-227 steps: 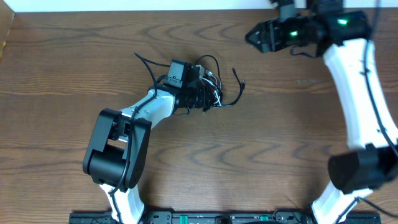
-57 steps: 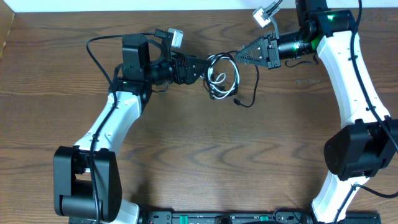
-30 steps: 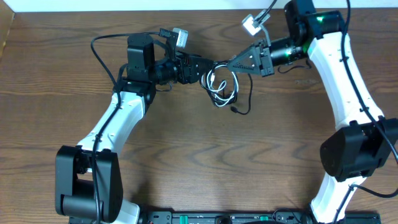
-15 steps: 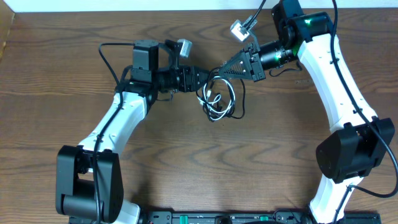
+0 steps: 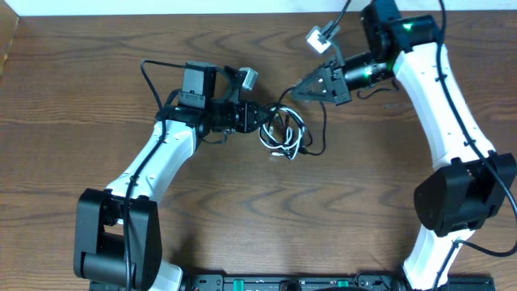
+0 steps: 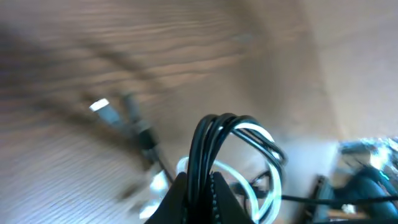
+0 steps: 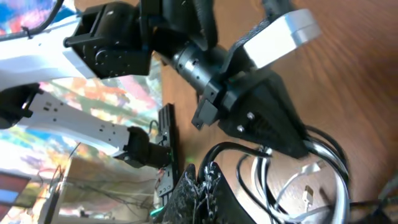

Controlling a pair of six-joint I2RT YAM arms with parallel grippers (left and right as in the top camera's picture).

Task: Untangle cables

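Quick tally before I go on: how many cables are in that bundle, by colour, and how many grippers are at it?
black cable: 1
white cable: 1
grippers: 2, the left gripper and the right gripper
Total: 4

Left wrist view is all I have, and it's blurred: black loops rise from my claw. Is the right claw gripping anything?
Observer: Yes. The right wrist view shows the right claw shut on a strand of the black cable.
Operator: Where is it relative to mine?
Observer: Overhead, the left claw holds the left side of the tangle, and the right claw pinches its upper right edge, close by.
Operator: Any slack outside the knot?
Observer: Overhead, a loop of the black cable bows out on the tangle's right side.
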